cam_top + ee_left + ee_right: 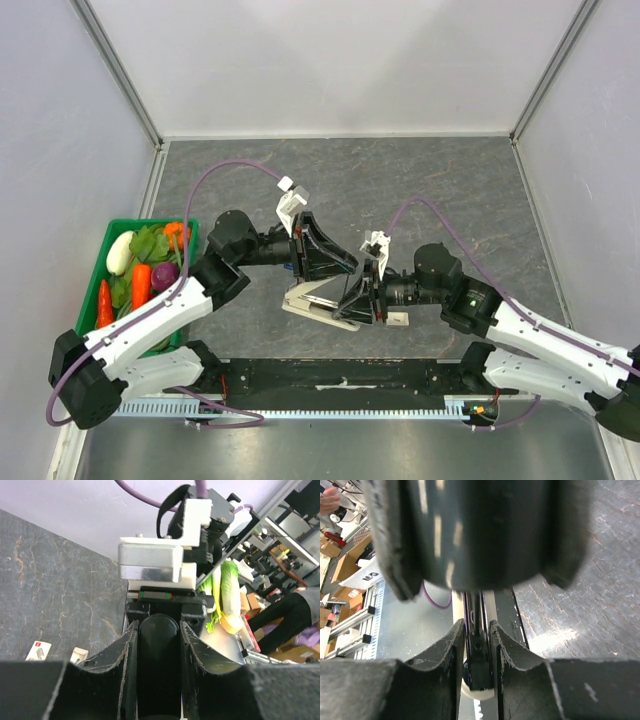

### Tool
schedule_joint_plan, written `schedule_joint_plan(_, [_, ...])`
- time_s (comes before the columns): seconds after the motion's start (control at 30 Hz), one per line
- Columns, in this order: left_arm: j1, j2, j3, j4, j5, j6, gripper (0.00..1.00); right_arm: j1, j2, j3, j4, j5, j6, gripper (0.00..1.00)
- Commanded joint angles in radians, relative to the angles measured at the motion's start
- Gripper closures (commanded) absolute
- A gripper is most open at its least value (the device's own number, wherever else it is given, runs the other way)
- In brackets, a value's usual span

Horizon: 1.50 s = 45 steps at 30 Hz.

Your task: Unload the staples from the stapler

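Note:
The stapler (303, 307) is held open in the air above the table's near middle, its white base off the mat. My left gripper (338, 266) is shut on the stapler's black top cover (157, 670) and holds it tilted up; the left wrist view shows the cover filling the gap between the fingers (125, 652). My right gripper (353, 303) is shut on the narrow black staple magazine (478, 652), with the white base (485, 700) just under it. The raised cover (480, 530) looms blurred above. No staples show.
A green basket (150, 221) of toy vegetables stands at the left edge. A small white piece (397, 320) lies beside the right gripper, and two small white pieces (38, 650) lie on the mat. White walls enclose the grey mat (420, 190).

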Motion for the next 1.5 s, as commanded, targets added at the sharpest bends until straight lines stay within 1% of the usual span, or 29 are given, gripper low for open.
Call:
schedule_joint_plan(0.0, [-0.012,-0.018,-0.021,0.229,-0.214,-0.124,0.98,0.056,0.03,-0.039,0.117,-0.008,0.035,0.66])
schedule_joint_plan(0.2, [-0.014,-0.072,-0.086,0.233,-0.418,-0.158,0.98,0.116,0.069,-0.066,0.185,0.025,0.054,0.66])
schedule_joint_plan(0.4, [-0.015,-0.123,-0.133,0.154,-0.673,-0.182,0.98,0.165,0.08,-0.114,0.278,0.068,0.105,0.66])
schedule_joint_plan(0.47, [-0.017,-0.126,-0.144,0.141,-0.756,-0.196,0.98,0.18,0.09,-0.125,0.307,0.082,0.12,0.66])
schedule_joint_plan(0.67, [-0.044,-0.074,-0.144,0.097,-0.934,-0.19,0.98,0.213,0.171,-0.125,0.409,0.121,0.154,0.66])
schedule_joint_plan(0.8, [-0.051,-0.006,-0.144,0.121,-0.958,-0.188,0.98,0.213,0.242,-0.111,0.453,0.156,0.16,0.66])
schedule_joint_plan(0.93, [-0.054,0.046,-0.144,0.154,-0.961,-0.188,0.98,0.213,0.294,-0.083,0.462,0.196,0.137,0.66])
schedule_joint_plan(1.27, [-0.052,0.161,-0.097,0.18,-0.948,-0.115,0.98,0.191,0.353,0.007,0.344,0.4,0.021,0.66])
schedule_joint_plan(1.47, [-0.051,0.242,-0.075,0.213,-0.919,-0.081,0.98,0.141,0.391,0.02,0.327,0.415,-0.005,0.66])
